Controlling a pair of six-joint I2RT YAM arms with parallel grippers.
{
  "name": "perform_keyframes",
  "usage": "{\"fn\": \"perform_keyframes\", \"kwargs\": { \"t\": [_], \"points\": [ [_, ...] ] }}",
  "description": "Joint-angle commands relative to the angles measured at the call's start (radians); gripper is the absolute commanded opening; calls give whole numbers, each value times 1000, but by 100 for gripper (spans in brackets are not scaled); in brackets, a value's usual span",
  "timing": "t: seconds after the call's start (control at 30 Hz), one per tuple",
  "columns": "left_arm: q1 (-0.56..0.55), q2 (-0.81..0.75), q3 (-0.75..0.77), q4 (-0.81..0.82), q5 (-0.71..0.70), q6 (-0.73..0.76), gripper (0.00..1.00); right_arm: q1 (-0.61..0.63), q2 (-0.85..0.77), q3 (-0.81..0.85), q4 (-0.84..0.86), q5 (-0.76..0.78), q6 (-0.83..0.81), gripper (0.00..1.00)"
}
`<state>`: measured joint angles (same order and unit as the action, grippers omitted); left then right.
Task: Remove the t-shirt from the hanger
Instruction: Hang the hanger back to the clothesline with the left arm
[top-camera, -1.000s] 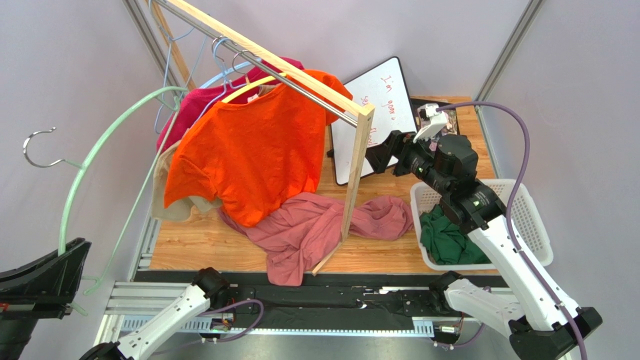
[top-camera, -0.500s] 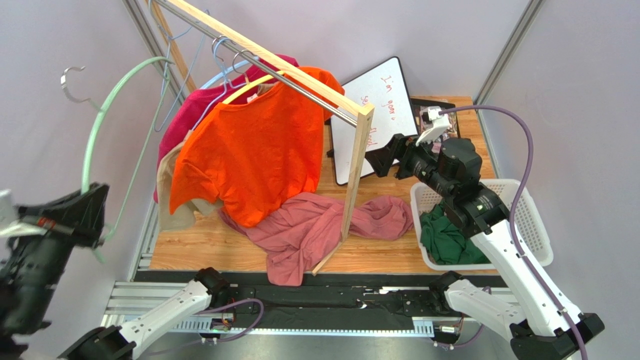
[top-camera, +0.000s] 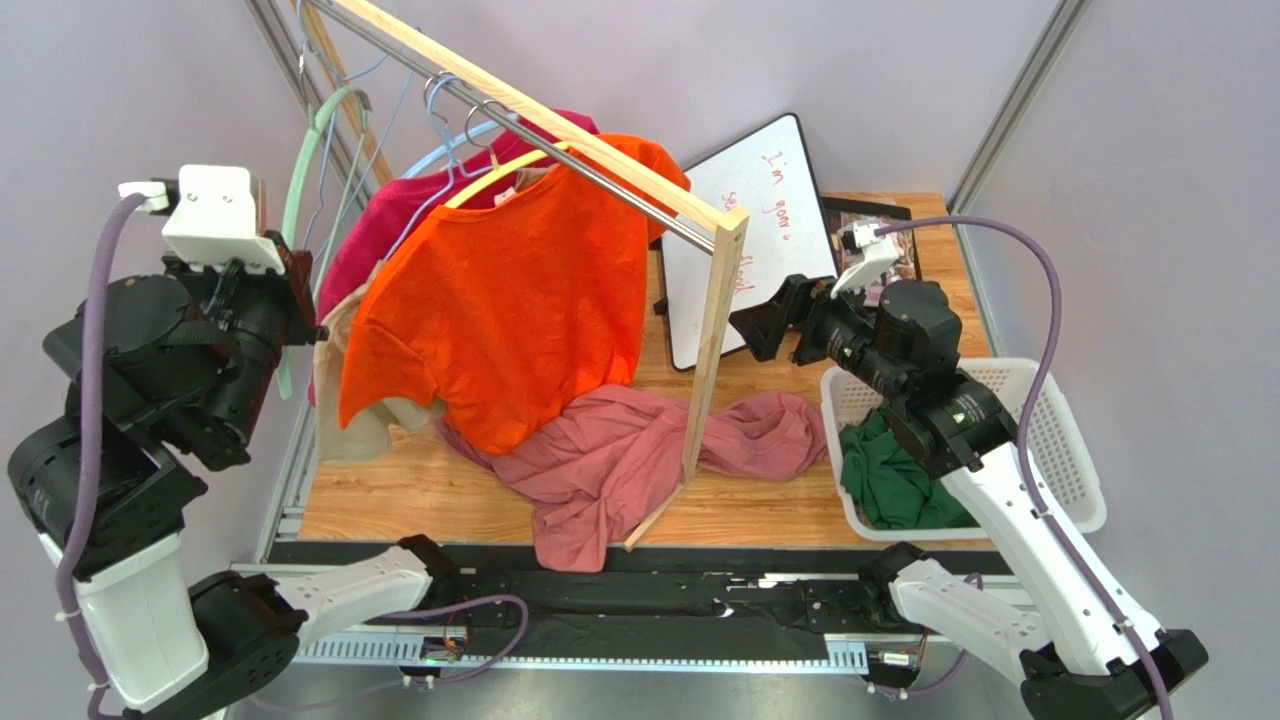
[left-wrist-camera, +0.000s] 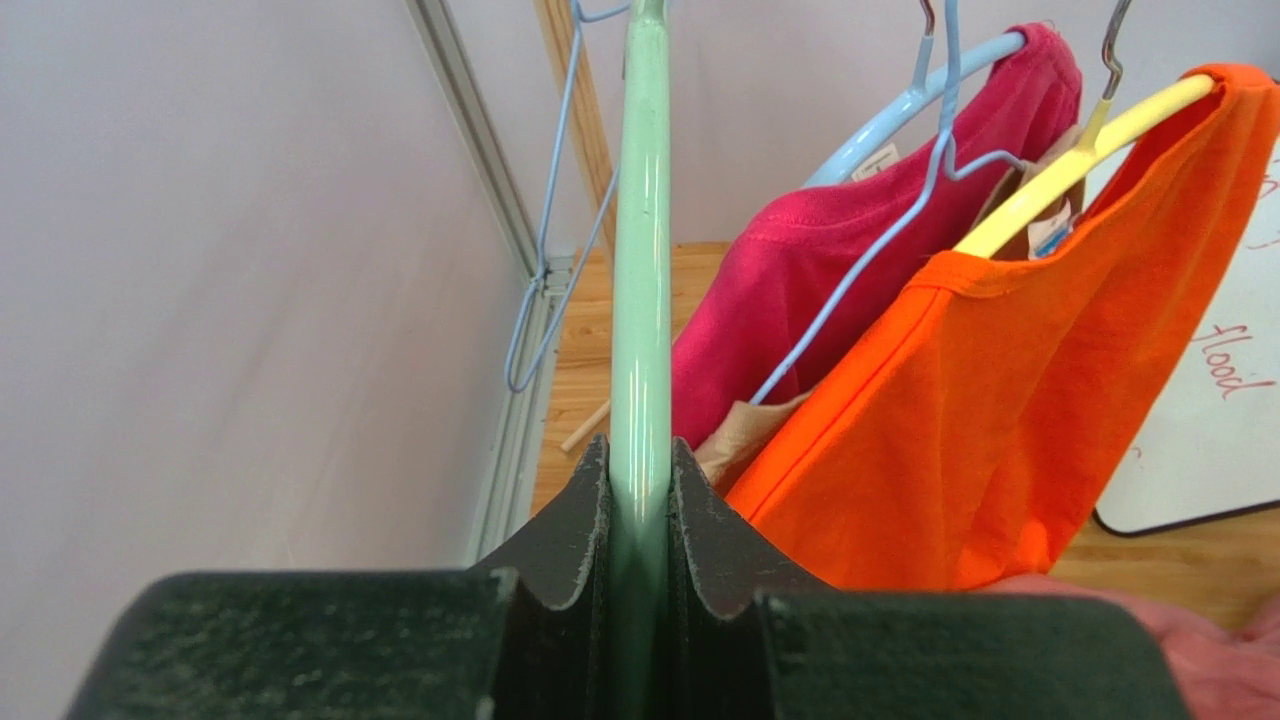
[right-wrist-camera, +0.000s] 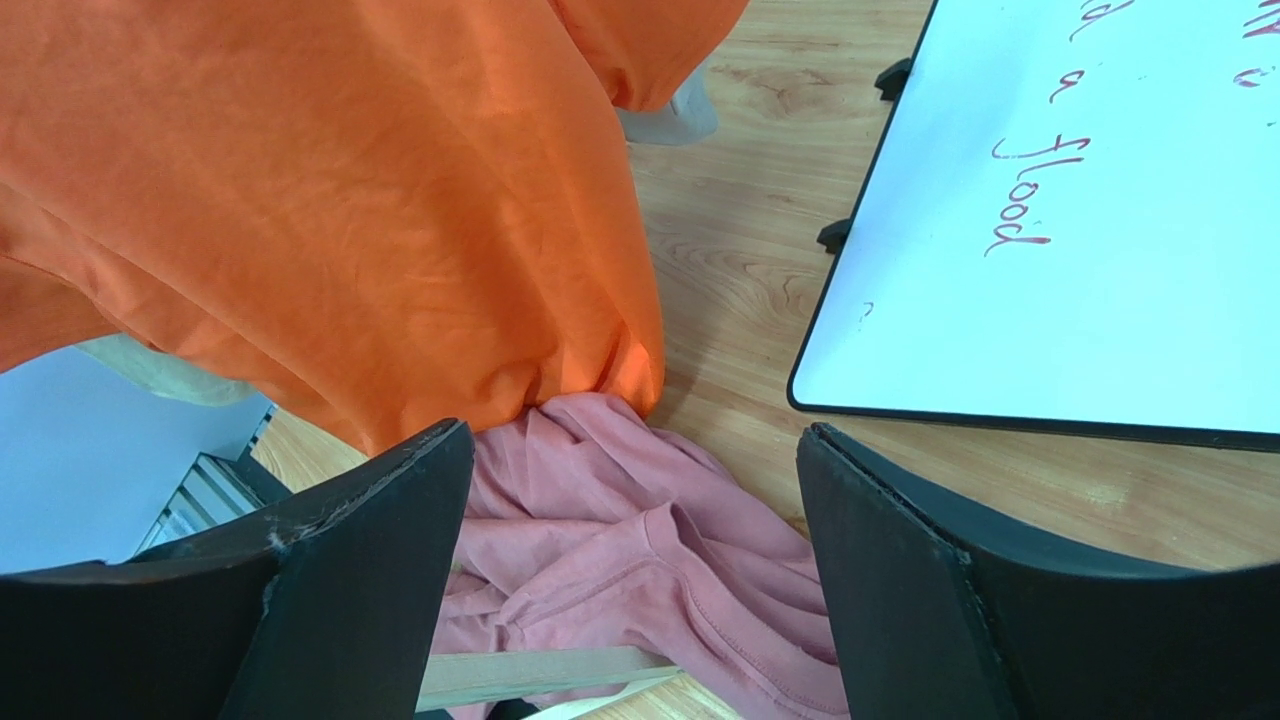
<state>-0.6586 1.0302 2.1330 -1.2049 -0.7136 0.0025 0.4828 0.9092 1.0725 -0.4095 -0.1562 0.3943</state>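
Note:
My left gripper (top-camera: 290, 288) (left-wrist-camera: 640, 453) is shut on a bare mint-green hanger (top-camera: 310, 138) (left-wrist-camera: 645, 225), held upright beside the left end of the wooden rail (top-camera: 526, 113). A salmon-pink t-shirt (top-camera: 631, 458) (right-wrist-camera: 661, 555) lies crumpled on the wooden table under the rack, off any hanger. My right gripper (top-camera: 760, 323) (right-wrist-camera: 639, 495) hovers open above it, next to the rack's post (top-camera: 718, 345), with nothing between its fingers. An orange t-shirt (top-camera: 511, 300) (right-wrist-camera: 301, 195) hangs on a yellow hanger (top-camera: 496, 176) (left-wrist-camera: 1082, 150).
A magenta shirt (top-camera: 394, 218) (left-wrist-camera: 812, 285) on a blue hanger (left-wrist-camera: 902, 113) and a beige garment (top-camera: 353, 420) hang behind the orange one. A whiteboard (top-camera: 759, 210) (right-wrist-camera: 1082, 225) leans at the back. A white basket (top-camera: 1052, 435) at the right holds a dark green garment (top-camera: 894, 473).
My left arm has swung up from the lower left, carrying the green hanger to the rail's left end. The right gripper has barely moved and stays open.

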Motion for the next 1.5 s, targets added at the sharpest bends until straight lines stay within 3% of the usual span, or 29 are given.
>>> {"fn": "perform_keyframes", "kwargs": {
  "t": [0.0, 0.1, 0.23, 0.4, 0.63, 0.83, 0.93, 0.97, 1.13, 1.47],
  "points": [
    [7, 24, 40, 97, -32, 50, 0, -4, -23, -6, 21, -20, -15, 85],
    [101, 45, 30, 97, 92, 13, 0, -4, -27, -6, 21, -23, -17, 85],
    [480, 73, -24, 88, 470, -68, 0, -6, -30, -3, 21, -36, -15, 85],
    [652, 2, -209, 243, 750, -131, 0, -6, -44, -11, 21, -40, -15, 85],
    [887, 22, -277, 338, 1057, -223, 0, -7, -27, -9, 23, -54, -14, 85],
    [1157, 51, -389, 572, 1465, -438, 0, -7, -18, -16, 35, -63, -6, 85],
    [1240, 64, -502, 847, 1656, -660, 0, -7, -15, -14, 38, -69, -5, 85],
    [1254, 67, -539, 949, 1666, -752, 0, -6, -13, -13, 37, -71, -6, 85],
    [1280, 106, -553, 1082, 1709, -870, 0, -6, -13, -8, 32, -71, -6, 85],
    [1294, 188, -513, 1093, 1728, -929, 0, -6, -9, -9, 32, -72, 12, 84]
  ]
}}
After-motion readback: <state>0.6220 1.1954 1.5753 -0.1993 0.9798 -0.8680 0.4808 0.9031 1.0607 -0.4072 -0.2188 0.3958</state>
